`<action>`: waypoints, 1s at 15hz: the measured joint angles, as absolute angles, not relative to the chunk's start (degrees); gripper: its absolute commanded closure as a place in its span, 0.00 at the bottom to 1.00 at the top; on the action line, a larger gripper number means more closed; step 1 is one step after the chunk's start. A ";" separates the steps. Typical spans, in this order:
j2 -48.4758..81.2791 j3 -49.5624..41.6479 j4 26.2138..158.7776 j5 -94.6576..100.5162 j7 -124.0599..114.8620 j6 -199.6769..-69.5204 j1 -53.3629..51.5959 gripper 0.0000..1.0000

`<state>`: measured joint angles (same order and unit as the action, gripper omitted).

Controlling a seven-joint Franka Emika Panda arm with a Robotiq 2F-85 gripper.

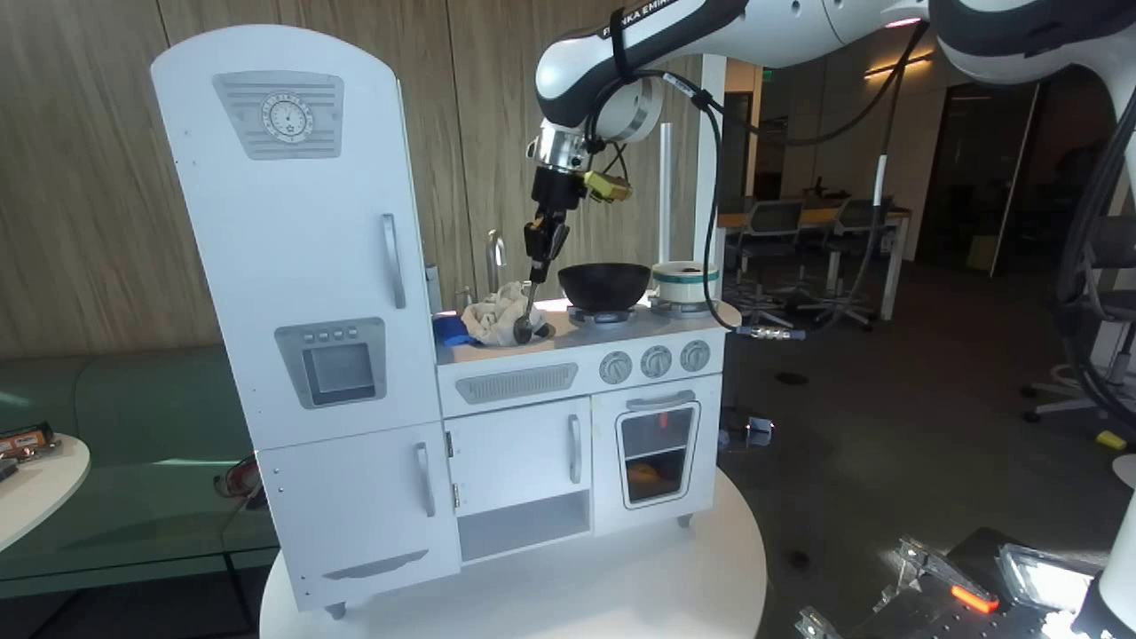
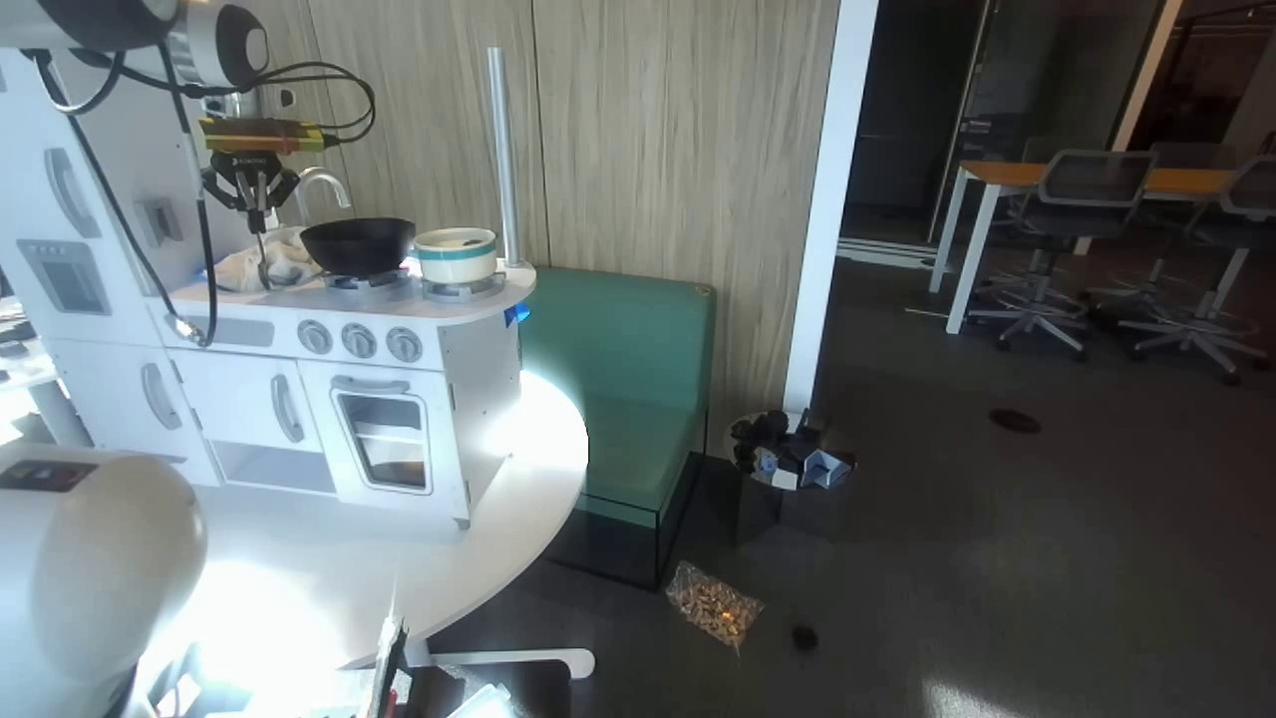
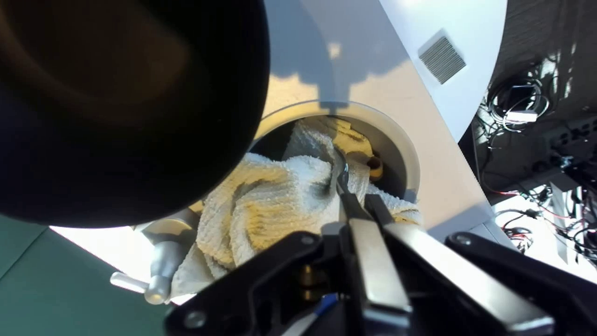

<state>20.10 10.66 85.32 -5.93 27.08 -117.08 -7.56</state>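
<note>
An office (wheeled chairs, wood-topped table)

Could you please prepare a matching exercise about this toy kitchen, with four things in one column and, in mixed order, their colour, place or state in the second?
1. spoon-like utensil
2. towel
3. bowl-shaped pan
4. pot

A. white with a teal band
B. black outside
C. held by the pincer
D. bunched, partly inside the sink

Pairs: 1-C; 2-D; 3-B; 4-A

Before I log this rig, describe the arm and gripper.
The arm is white with dark sections, dark EMIKA lettering and a black strap; black cables loop along it. The gripper is black with silvery bars; a yellow housing sits above.
</note>
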 measured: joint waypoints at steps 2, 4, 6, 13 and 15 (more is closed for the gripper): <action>21.90 10.73 84.24 -6.22 27.57 -117.08 -7.45 0.98; 23.46 10.89 83.21 -6.48 27.94 -117.08 -7.43 0.98; 24.77 11.04 82.22 -6.98 28.23 -117.08 -7.39 0.98; 26.26 12.03 80.26 -10.03 28.43 -116.88 -6.56 0.38; 26.20 12.80 79.89 -11.71 28.39 -116.15 -6.50 0.24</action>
